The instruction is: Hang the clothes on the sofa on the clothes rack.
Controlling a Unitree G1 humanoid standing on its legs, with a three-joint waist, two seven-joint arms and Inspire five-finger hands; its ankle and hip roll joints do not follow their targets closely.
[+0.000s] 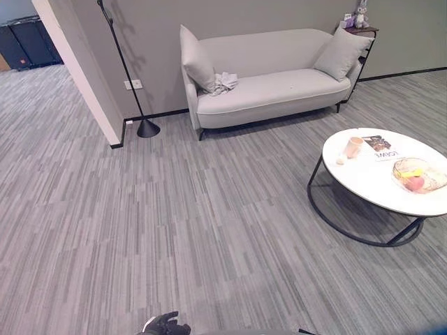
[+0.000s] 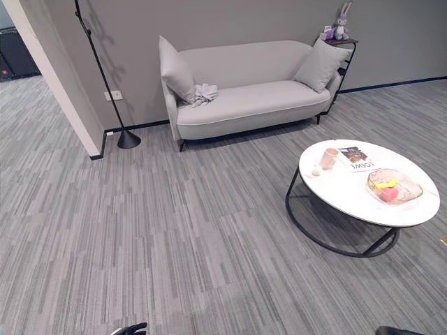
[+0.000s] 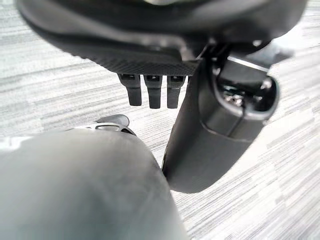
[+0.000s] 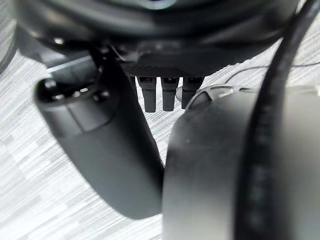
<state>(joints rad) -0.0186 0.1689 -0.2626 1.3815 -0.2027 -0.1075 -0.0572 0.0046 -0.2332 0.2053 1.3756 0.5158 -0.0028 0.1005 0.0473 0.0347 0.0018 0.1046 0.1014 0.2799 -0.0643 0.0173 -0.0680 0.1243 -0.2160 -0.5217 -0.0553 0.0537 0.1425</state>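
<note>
Grey living room with striped carpet floor (image 1: pixel 174 230).
A pale sofa (image 1: pixel 272 87) against the grey wall (image 1: pixel 154 42), a black floor lamp (image 1: pixel 129 73) beside it, a round white desk (image 1: pixel 377 178) nearby.

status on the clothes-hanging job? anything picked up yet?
Nothing looks done yet. The crumpled pale grey garment lies on the light grey sofa, at its left end against the cushion. Nothing is in hand: the left hand and the right hand hang over the grey striped carpet with straight fingers, holding nothing. Left: walk to the sofa, grasp the garment, hang it up.
</note>
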